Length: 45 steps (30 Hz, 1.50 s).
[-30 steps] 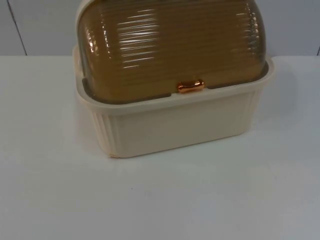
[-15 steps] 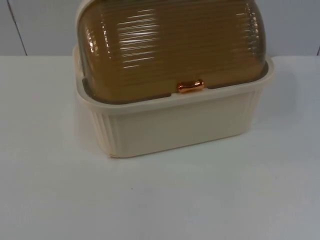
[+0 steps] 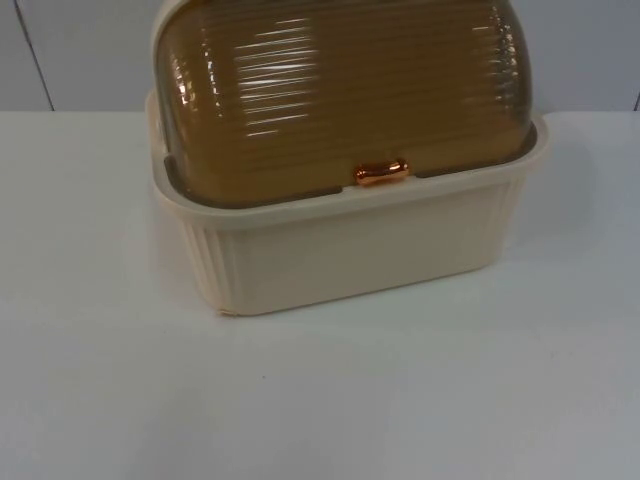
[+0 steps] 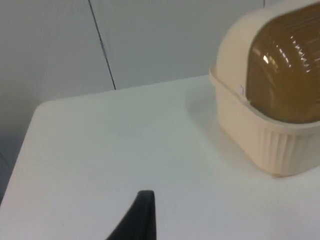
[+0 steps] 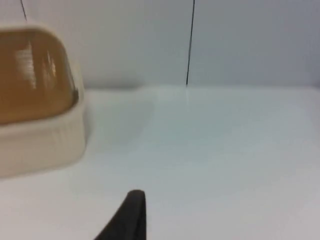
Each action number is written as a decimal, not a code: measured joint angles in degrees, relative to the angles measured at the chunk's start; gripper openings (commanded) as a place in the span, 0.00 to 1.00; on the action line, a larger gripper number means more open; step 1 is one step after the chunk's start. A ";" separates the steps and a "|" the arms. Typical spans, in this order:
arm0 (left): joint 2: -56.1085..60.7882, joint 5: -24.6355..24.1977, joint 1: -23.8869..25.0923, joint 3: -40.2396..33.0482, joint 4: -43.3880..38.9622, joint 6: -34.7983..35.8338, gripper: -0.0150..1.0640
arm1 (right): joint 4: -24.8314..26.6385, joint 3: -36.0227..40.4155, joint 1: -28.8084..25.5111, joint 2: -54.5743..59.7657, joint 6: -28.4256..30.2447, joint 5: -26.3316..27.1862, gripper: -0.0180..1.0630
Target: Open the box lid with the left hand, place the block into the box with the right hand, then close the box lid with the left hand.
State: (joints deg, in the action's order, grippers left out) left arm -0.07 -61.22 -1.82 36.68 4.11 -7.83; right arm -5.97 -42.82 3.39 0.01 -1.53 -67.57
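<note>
A cream box point(image 3: 350, 250) with ribbed walls stands toward the back of the table, near the middle. Its amber ribbed dome lid point(image 3: 340, 90) is down over the rim, and a copper handle point(image 3: 381, 172) sits on the lid's front edge. The left wrist view takes in the box point(image 4: 270, 140) and its lid point(image 4: 287, 75). My left gripper point(image 4: 140, 215) hangs over bare table, well away from the box's left side. The right wrist view takes in the box point(image 5: 40, 140) and lid point(image 5: 32, 75). My right gripper point(image 5: 131, 212) hangs over bare table off the box's right side.
The white table top point(image 3: 320, 400) stretches wide in front of the box. The grey partition wall point(image 3: 80, 50) rises right behind it. The table's rounded left corner and edge point(image 4: 35, 112) lie well away from my left gripper.
</note>
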 measured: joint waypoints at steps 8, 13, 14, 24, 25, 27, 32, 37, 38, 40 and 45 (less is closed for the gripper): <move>-0.10 0.10 0.00 -4.51 -0.62 2.04 0.98 | 0.22 7.95 0.00 0.10 -1.49 -2.11 0.98; -0.10 -0.14 0.00 -7.70 -0.80 2.25 0.98 | 0.22 10.62 0.00 0.10 -1.49 -2.11 0.98; -0.10 -0.18 0.00 -7.86 -0.90 2.27 0.98 | 0.22 10.71 0.00 0.10 -1.49 -2.11 0.98; -0.10 -0.28 0.00 -7.96 -1.31 2.38 0.98 | 0.22 10.71 0.00 0.10 -1.49 -1.88 0.98; -0.10 -0.33 0.00 -7.96 -1.31 2.49 0.98 | 0.22 10.71 0.00 0.10 -1.49 -1.84 0.98; -0.10 -0.33 0.00 -7.96 -1.31 2.49 0.98 | 0.22 10.71 0.00 0.10 -1.49 -1.84 0.98; -0.10 -0.33 0.00 -7.96 -1.31 2.49 0.98 | 0.22 10.71 0.00 0.10 -1.49 0.51 0.98; -0.10 -0.33 0.00 -7.96 -1.31 2.49 0.98 | 0.22 11.66 0.00 0.10 -1.49 5.58 0.98; -0.10 -0.33 0.00 -7.96 -1.31 2.49 0.98 | 0.22 12.32 0.00 0.10 -1.31 5.58 0.98; -0.10 -0.33 0.00 -7.96 -1.31 2.49 0.98 | 0.22 12.92 0.00 0.10 -1.19 5.45 0.98; -0.10 -0.33 0.00 -7.96 -1.31 2.49 0.98 | 0.22 13.34 0.00 0.10 -0.94 5.47 0.98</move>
State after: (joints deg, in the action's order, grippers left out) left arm -0.17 -61.55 -1.82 28.72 2.80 -5.34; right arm -5.75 -29.48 3.39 0.11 -2.47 -62.10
